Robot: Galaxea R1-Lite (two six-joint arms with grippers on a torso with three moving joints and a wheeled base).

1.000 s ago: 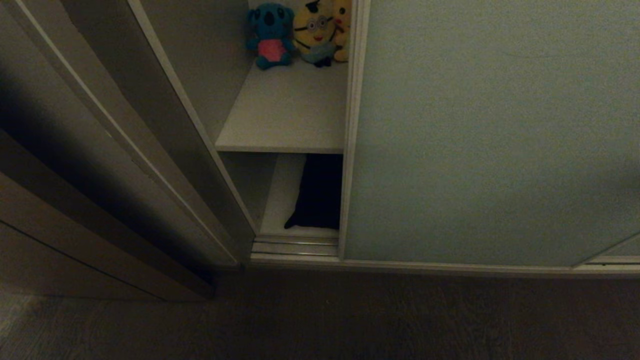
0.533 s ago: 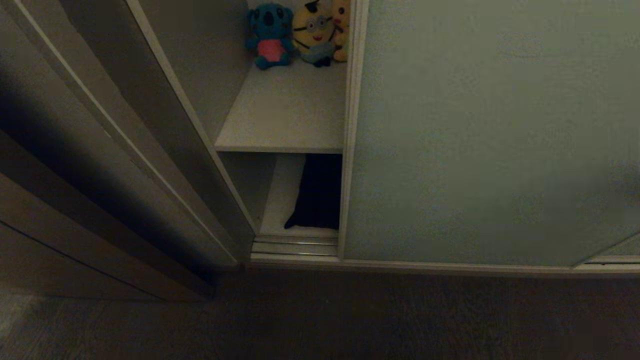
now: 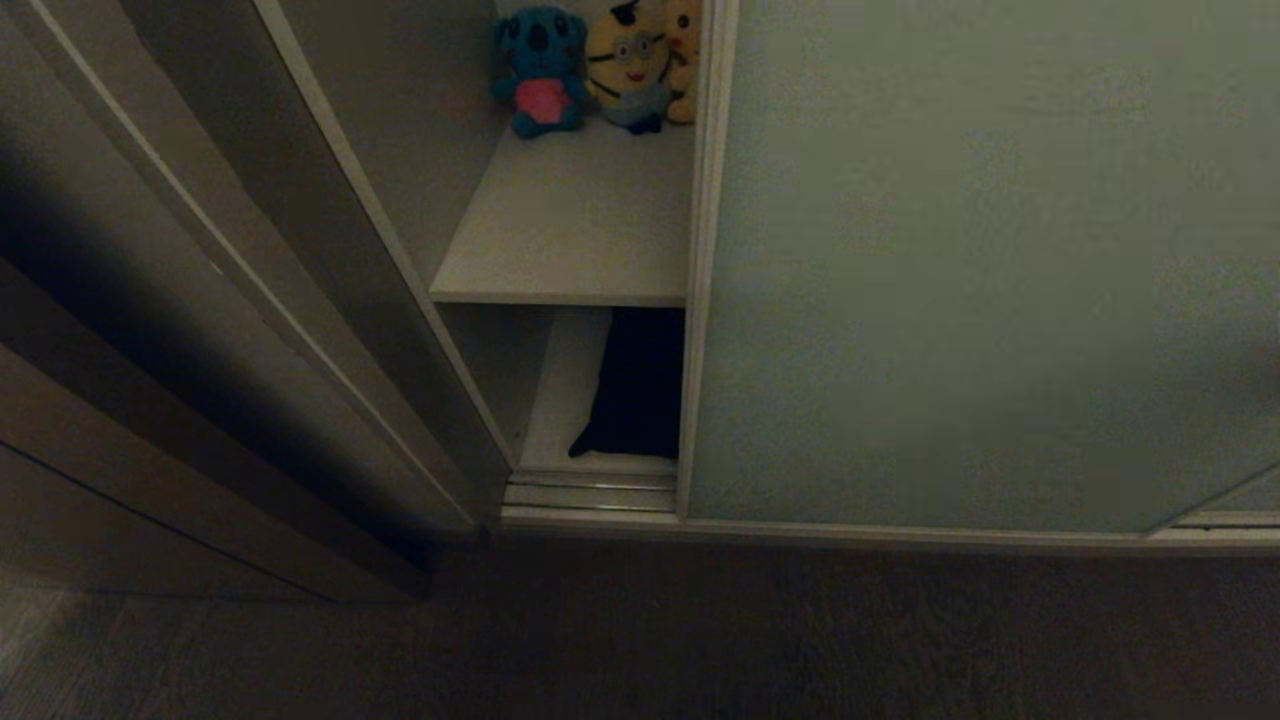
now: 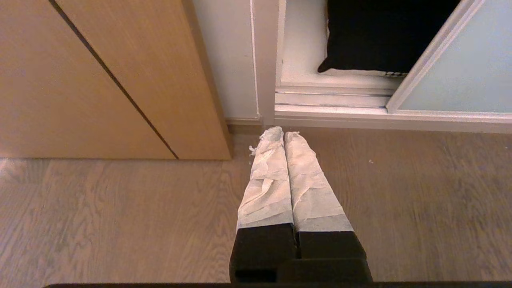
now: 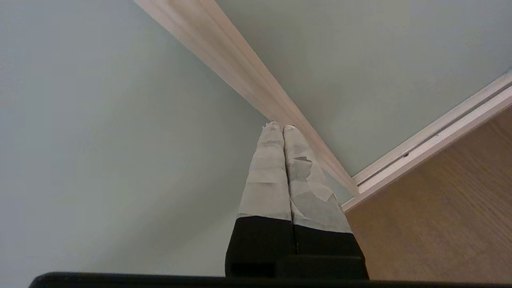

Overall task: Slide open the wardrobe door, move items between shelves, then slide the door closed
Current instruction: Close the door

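Door [image 3: 980, 260] before right arm's closed jaws

Head view looks steeply down at the door [image 3: 980, 270], shelves [image 3: 570, 230] at 12 o'clock. Left wrist view faces the floor [image 4: 120, 208] low, sharing the black cushion [image 4: 380, 36]. Right wrist view hugs the door.

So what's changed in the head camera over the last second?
Nothing visibly changed. The sliding wardrobe door leaves the same narrow gap, with the plush toys on the upper shelf and the black cushion below it.
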